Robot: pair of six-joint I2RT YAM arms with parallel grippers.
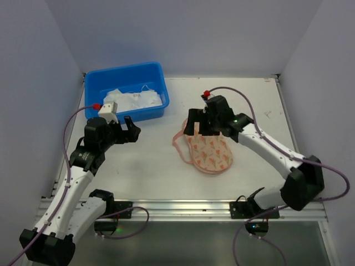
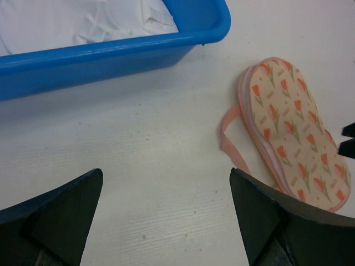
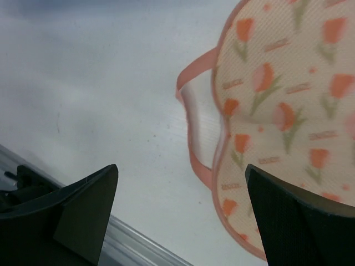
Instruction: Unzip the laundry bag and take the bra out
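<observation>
Right gripper (image 1: 203,131) hangs spread wide over the far lobe of the bag (image 1: 209,153), which lies flat mid-table just right of the tub (image 1: 148,112), likely drawing back from it, while left gripper (image 1: 132,131), spread and empty, hovers clear.

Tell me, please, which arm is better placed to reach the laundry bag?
Probably the right. The right gripper, open, hangs over the far end of the laundry bag. The left gripper, also open, sits near the blue tub, with bare table between it and the bag.
</observation>
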